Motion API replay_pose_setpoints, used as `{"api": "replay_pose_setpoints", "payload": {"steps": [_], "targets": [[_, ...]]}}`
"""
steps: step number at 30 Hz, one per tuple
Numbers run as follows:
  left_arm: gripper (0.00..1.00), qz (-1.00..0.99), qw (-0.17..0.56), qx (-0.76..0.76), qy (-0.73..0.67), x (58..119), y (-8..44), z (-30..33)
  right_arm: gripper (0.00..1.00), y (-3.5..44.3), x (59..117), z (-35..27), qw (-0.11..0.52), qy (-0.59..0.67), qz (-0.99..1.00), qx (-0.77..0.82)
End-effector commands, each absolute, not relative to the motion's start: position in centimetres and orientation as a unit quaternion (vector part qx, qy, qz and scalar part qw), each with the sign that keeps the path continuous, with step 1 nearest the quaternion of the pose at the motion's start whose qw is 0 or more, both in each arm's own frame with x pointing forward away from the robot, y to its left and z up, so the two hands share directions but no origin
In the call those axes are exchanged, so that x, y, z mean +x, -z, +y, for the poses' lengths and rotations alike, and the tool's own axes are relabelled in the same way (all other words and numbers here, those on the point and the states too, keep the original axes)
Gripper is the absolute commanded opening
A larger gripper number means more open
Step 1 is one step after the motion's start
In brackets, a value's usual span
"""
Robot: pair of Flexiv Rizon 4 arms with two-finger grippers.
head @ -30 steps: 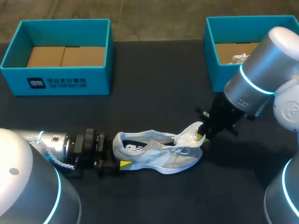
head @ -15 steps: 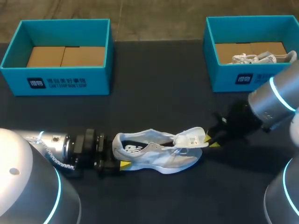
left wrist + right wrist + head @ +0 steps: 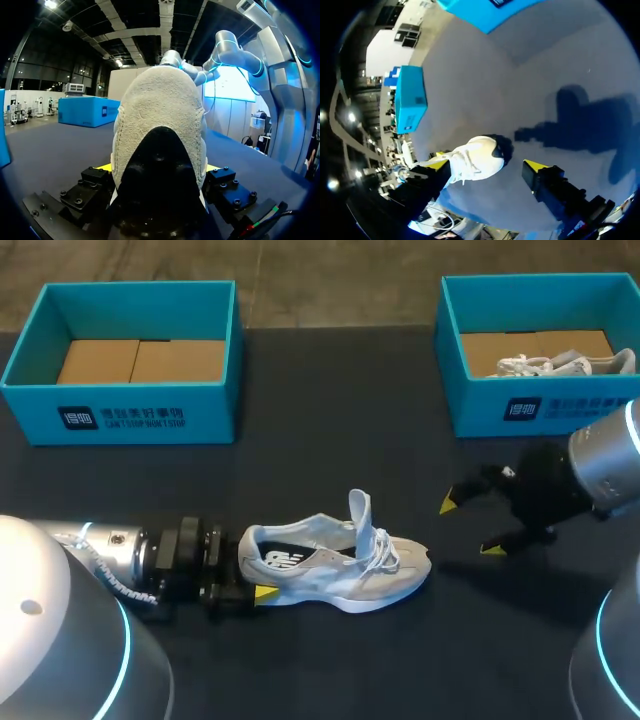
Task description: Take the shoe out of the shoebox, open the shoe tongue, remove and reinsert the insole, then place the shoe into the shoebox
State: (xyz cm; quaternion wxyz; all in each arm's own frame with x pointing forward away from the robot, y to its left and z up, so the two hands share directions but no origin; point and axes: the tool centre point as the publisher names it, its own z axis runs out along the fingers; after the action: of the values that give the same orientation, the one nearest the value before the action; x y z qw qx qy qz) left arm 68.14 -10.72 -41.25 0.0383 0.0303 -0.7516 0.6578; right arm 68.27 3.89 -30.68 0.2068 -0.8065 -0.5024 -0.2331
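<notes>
A pale grey shoe [image 3: 335,568] lies on its sole on the dark table, toe toward the right. Its tongue [image 3: 360,517] stands upright and nothing touches it. My left gripper [image 3: 245,575] is at the heel. In the left wrist view the heel of the shoe [image 3: 160,115] fills the space between the fingers of that gripper [image 3: 156,170], which press on both sides. My right gripper [image 3: 470,526] hangs open to the right of the toe, apart from it. From the right wrist, the toe of the shoe [image 3: 470,157] lies ahead of that gripper [image 3: 487,167], between its spread yellow tips.
A teal shoebox [image 3: 120,415] with a bare cardboard floor stands at the back left. A second teal shoebox [image 3: 520,410] at the back right holds another pale shoe [image 3: 545,365]. Dark table surface lies between the boxes and the shoe.
My right gripper let go of the tongue, opened wide and drew back to the right. The tongue sprang from lying over the toe to standing upright. The left arm has kept still.
</notes>
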Motion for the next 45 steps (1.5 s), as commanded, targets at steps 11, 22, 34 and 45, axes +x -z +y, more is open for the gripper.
{"api": "replay_pose_setpoints", "payload": {"steps": [11, 22, 34, 45], "targets": [[0.0, -0.751, 0.037, 0.031, -0.658, 68.0, 41.2, -10.7, 0.0, 22.8, 69.9, 6.4, 0.025, 0.056, -0.656, -0.752], [0.0, -0.751, 0.037, 0.031, -0.658, 68.0, 41.2, -10.7, 0.0, 21.3, 69.9, 9.5, 0.046, 0.025, -0.795, -0.604], [0.0, -0.751, 0.037, 0.031, -0.658, 68.0, 41.2, -10.7, 0.0, 20.8, 69.6, 9.7, 0.036, 0.047, -0.818, -0.572], [0.0, -0.751, 0.037, 0.031, -0.658, 68.0, 41.2, -10.7, 0.0, 20.9, 68.9, 13.4, 0.053, 0.072, -0.904, -0.419]]}}
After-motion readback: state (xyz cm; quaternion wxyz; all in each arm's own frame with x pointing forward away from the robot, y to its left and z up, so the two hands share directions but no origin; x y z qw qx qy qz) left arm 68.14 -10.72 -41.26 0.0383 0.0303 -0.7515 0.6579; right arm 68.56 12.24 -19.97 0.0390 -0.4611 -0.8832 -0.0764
